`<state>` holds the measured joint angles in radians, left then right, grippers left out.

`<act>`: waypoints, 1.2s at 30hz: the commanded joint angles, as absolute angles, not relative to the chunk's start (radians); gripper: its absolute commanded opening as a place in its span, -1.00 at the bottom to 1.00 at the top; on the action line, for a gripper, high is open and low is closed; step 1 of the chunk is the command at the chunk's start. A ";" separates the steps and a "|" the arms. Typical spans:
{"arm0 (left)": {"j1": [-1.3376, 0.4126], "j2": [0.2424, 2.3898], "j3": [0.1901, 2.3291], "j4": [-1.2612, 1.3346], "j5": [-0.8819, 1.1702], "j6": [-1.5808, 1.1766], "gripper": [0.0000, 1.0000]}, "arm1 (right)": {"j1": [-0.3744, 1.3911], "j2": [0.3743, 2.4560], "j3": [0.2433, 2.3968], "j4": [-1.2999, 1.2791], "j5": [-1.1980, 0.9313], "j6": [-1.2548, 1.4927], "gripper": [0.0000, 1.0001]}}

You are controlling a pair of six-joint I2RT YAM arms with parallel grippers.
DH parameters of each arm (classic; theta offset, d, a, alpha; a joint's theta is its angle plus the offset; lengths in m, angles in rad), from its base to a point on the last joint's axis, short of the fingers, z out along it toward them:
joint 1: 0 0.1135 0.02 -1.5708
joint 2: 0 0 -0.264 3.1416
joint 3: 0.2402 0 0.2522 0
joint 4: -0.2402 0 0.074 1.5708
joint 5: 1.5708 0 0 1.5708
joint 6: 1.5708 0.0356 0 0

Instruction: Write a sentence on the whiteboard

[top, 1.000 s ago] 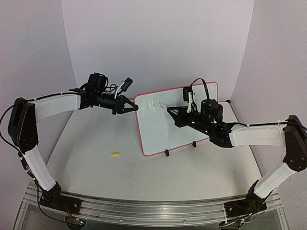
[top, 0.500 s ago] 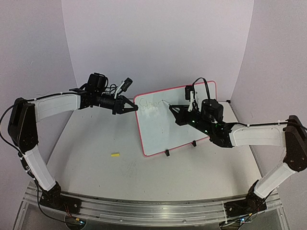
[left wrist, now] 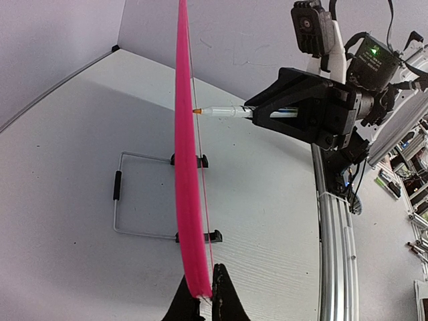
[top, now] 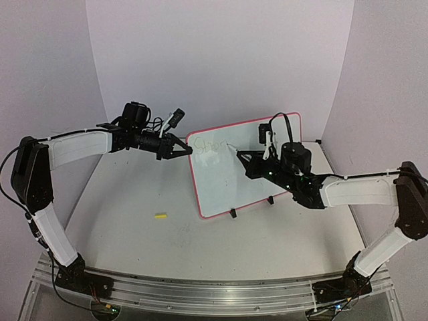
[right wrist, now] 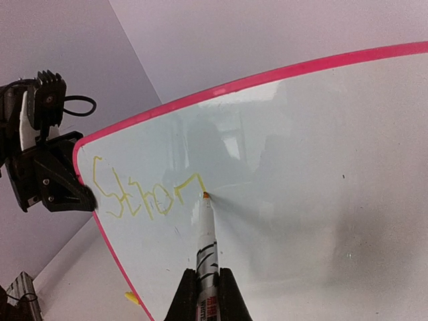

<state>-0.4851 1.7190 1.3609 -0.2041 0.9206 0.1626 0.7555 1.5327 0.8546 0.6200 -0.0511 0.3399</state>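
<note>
Right end effector (right wrist: 205,277), marker (right wrist: 204,226) on whiteboard (right wrist: 321,167)

Each arm is made of long white tube parts, like the left arm's white tube (top: 80,148) and the right arm's white tube (top: 361,190), joined by chunky black blocks such as the big black elbow block (top: 31,175). The black left gripper (top: 190,151) and the black right gripper (top: 238,154) have thin pointed fingers. A little black camera box (top: 137,112) sits on the left wrist, a thin black looping cable (top: 286,122) curls over the right wrist, and a tiny green light (left wrist: 372,48) glows there.
</note>
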 commanded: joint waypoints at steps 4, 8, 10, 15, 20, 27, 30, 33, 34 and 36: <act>-0.497 1.701 1.369 -0.264 0.889 0.226 -1.00 | 0.751 1.507 0.827 0.611 -0.026 0.357 -1.00; -0.497 1.700 1.369 -0.264 0.888 0.226 -1.00 | 0.750 1.482 0.827 0.613 -0.036 0.354 -1.00; -0.497 1.700 1.370 -0.264 0.886 0.226 -1.00 | 0.751 1.460 0.822 0.622 -0.047 0.354 -1.00; -0.497 1.698 1.369 -0.264 0.884 0.226 -1.00 | 0.751 1.399 0.808 0.647 -0.111 0.341 -1.00; -0.497 1.697 1.368 -0.263 0.885 0.225 -1.00 | 0.728 1.388 0.795 0.667 -0.178 0.340 -1.00; -0.499 1.694 1.368 -0.265 0.885 0.226 -1.00 | 0.673 1.414 0.773 0.726 -0.262 0.390 -1.00; -0.499 1.695 1.368 -0.265 0.885 0.227 -1.00 | 0.661 1.428 0.777 0.734 -0.276 0.395 -1.00; -0.500 1.693 1.368 -0.266 0.883 0.228 -1.00 | 0.655 1.442 0.786 0.739 -0.285 0.398 -1.00; -0.500 1.693 1.368 -0.267 0.883 0.228 -1.00 | 0.653 1.447 0.789 0.740 -0.285 0.399 -1.00; -0.500 1.694 1.368 -0.267 0.883 0.229 -1.00 | 0.649 1.455 0.793 0.742 -0.286 0.402 -1.00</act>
<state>-0.4923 1.7149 1.3609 -0.2092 0.9200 0.1864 0.6568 1.4331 0.7769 0.6869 -0.2574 0.3874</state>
